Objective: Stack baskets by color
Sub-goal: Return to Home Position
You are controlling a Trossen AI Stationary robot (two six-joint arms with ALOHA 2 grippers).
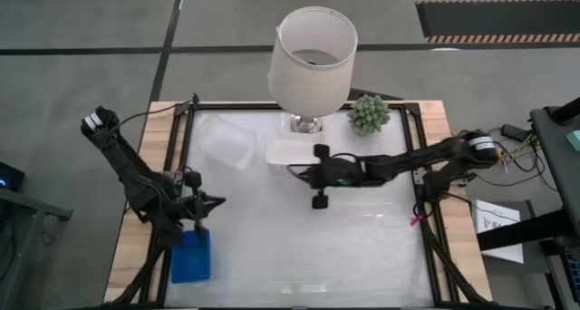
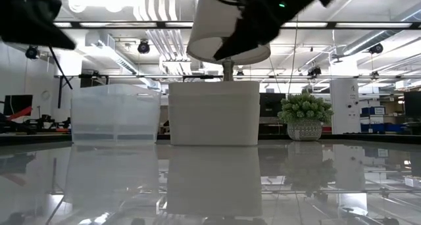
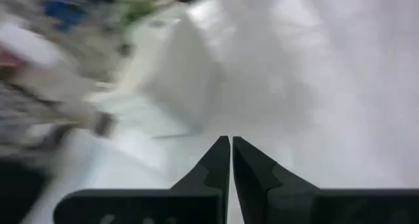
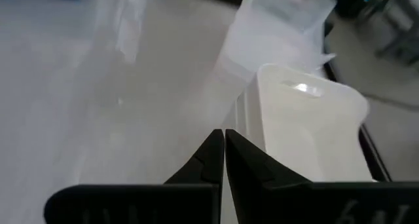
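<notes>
Blue plastic is seen as one pile only: the blue baskets (image 1: 191, 256) are stacked at the front left corner of the table (image 1: 362, 247). How many lie in the pile cannot be counted from above. One pile of white baskets (image 1: 292, 151) is placed at the back middle, and its number also cannot be told. One clear container (image 1: 227, 140) stands just beside it, on the left.

The left gripper (image 1: 210, 204) is held near the far end of the blue pile, with its fingers (image 3: 216, 165) pressed together and nothing between them. The right gripper (image 1: 294, 171) is held just in front of the white pile. Its fingers (image 4: 209, 155) are also closed and empty.

Behind the white pile one lamp (image 1: 313, 56) and one small green plant (image 1: 369, 114) are seen.
</notes>
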